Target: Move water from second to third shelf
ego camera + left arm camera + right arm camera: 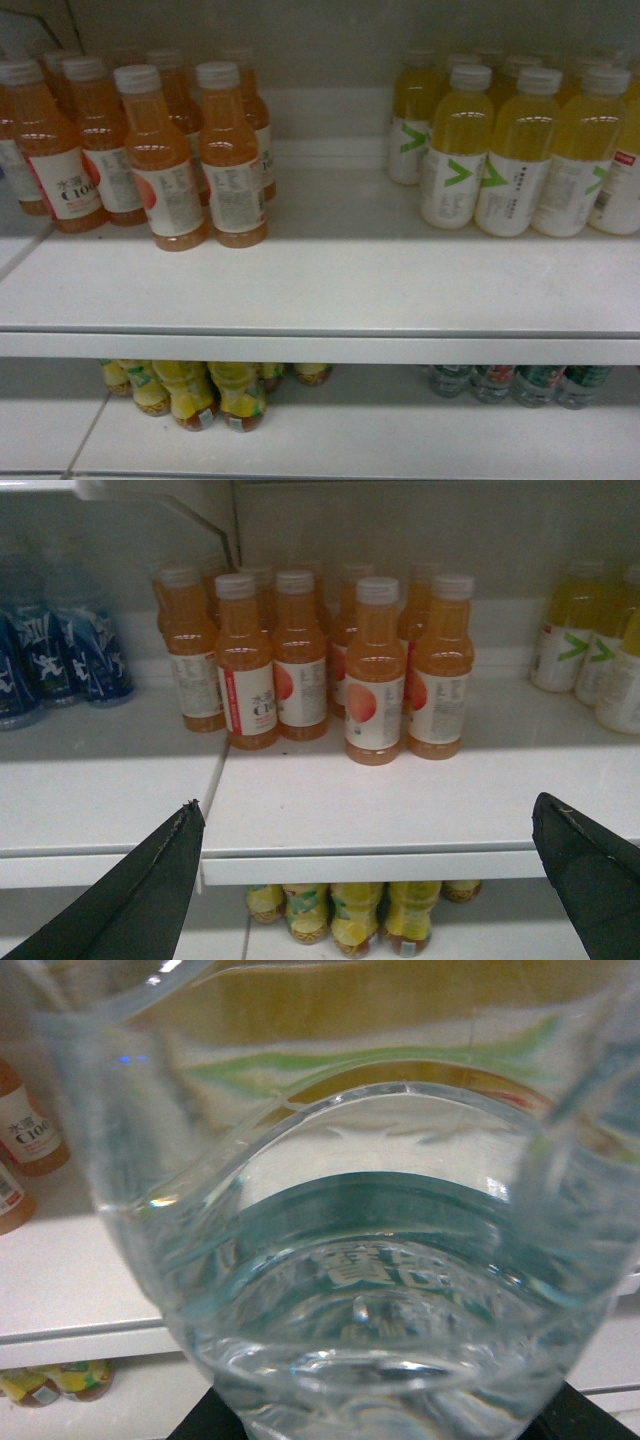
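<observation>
Four green-labelled water bottles (520,384) stand on the lower shelf (330,440).

Orange bottles (158,160) are showing white caps and white labels; yellow bottles (515,150) are carrying green arrow marks; the shelf (320,285) is appearing white; blue-labelled bottles (60,645) are bearing white patterns.

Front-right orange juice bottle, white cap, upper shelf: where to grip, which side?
Grip the orange juice bottle on its straight labelled body, below the narrowing neck, coming level from the shelf's open front. It stands upright, more bottles behind, a neighbour close on its left; its right is free.
</observation>
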You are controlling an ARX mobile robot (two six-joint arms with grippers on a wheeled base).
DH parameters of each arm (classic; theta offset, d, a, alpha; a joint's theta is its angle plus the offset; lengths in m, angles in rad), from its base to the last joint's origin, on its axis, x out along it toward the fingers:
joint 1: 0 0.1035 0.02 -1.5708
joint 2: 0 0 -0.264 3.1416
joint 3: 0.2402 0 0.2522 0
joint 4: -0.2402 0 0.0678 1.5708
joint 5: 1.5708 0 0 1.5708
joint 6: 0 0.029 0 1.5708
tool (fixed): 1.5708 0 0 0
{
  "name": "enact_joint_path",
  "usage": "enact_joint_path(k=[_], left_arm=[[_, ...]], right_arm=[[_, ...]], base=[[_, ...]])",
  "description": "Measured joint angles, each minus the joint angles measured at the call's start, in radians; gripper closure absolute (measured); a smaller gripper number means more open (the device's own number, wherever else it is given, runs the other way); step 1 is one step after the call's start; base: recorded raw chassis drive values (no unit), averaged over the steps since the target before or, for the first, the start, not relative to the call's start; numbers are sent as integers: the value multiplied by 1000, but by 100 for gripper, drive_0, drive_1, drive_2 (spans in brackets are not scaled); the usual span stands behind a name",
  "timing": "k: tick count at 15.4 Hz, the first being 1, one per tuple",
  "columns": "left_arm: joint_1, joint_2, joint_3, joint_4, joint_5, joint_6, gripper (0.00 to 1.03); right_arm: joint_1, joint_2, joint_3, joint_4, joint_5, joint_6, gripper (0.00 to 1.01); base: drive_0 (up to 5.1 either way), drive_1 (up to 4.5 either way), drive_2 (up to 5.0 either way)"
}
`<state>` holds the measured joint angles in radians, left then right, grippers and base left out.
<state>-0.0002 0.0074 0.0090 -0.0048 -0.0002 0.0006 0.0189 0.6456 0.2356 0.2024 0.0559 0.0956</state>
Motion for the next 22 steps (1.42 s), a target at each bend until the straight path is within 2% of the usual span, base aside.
enact_joint_path(k=[22], left_arm=[[0, 0, 0, 0, 0, 0, 5]], right_arm=[[0, 0, 0, 2, 0, 0, 62]], base=[[-498, 247, 247]])
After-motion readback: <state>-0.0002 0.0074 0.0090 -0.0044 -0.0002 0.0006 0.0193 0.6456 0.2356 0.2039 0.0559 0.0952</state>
